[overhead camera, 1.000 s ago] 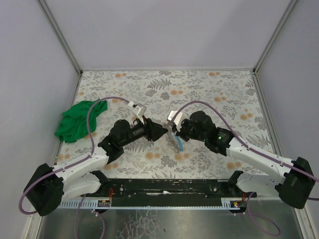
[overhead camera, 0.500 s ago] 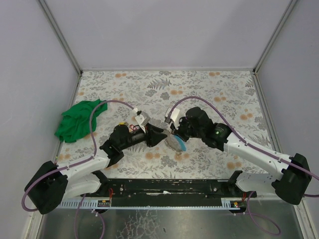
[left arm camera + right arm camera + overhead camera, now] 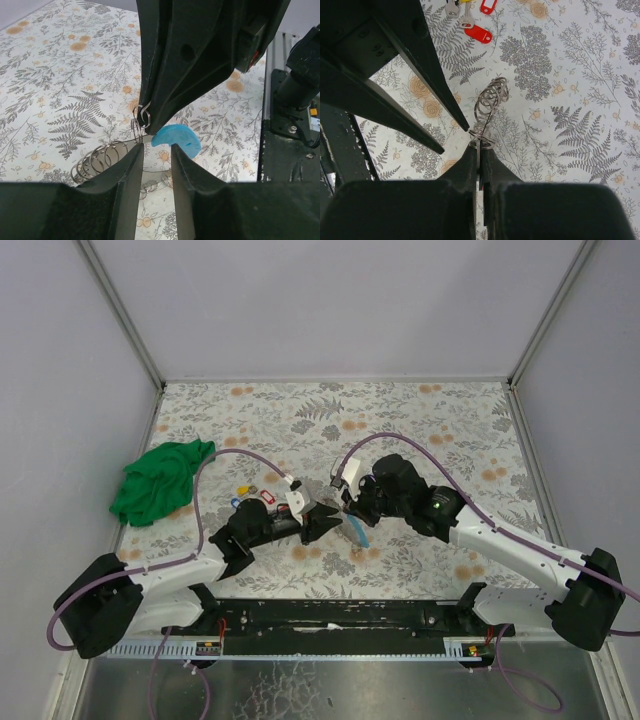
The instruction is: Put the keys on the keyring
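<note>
My right gripper (image 3: 350, 508) is shut on the keyring, gripping its thin wire (image 3: 480, 144) well above the table. The keyring's light-blue arc (image 3: 358, 534) hangs below it, and a row of small split rings (image 3: 491, 97) is strung along the wire. My left gripper (image 3: 325, 521) faces it from the left, open by a narrow gap with nothing between the fingers, its tips (image 3: 139, 149) almost at the blue arc (image 3: 176, 140) and the split rings (image 3: 100, 160). The keys, with red (image 3: 266, 496), yellow (image 3: 241, 490) and blue tags, lie on the table behind the left arm.
A crumpled green cloth (image 3: 160, 480) lies at the left edge of the floral table (image 3: 420, 420). Purple cables arch over both arms. Grey walls close the table on three sides. A black rail (image 3: 340, 615) runs along the near edge.
My left gripper has slid toward the near side and lower, uncovering the keys, and its jaws have narrowed. The right gripper has shifted slightly left, still shut on the keyring.
</note>
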Controlling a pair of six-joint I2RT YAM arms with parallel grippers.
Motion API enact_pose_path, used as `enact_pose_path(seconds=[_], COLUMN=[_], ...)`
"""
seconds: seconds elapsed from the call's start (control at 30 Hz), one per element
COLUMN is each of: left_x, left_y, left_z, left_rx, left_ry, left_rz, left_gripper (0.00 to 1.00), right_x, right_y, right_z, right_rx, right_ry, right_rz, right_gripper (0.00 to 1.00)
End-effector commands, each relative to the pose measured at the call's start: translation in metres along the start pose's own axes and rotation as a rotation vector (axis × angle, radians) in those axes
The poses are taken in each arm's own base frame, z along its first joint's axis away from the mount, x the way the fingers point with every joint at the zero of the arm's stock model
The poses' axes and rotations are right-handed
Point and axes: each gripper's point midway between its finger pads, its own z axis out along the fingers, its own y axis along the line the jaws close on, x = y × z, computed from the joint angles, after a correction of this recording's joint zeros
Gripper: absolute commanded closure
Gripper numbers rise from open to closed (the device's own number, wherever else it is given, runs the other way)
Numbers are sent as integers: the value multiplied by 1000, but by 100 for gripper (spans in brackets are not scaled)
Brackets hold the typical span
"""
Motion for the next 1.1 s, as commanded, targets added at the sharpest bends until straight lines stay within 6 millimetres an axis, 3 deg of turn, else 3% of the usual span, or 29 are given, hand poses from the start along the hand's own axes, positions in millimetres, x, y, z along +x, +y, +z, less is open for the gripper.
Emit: enact_pose_path(seconds=[0.0,0.23,0.63,1.07], left_x=[-19,-21,-31,-18], left_y=[4,4,-3,12], left_z=[9,12,11,17], left_rx=[-4,0,21,-46], left_ry=[-70,-73,-123,-70], left_rz=[120,168,221,223], left_gripper=[74,80,79,80], right_x=[-33,-32,-29,-34], right_y=[-1,3,7,10], right_z=[-11,-13,-15,-21], right_rx=[-9,-32,-45,-62], right_ry=[-83,-81,-69,-81], right_rz=[-4,-6,-2,-1], right_gripper=[100,100,100,100])
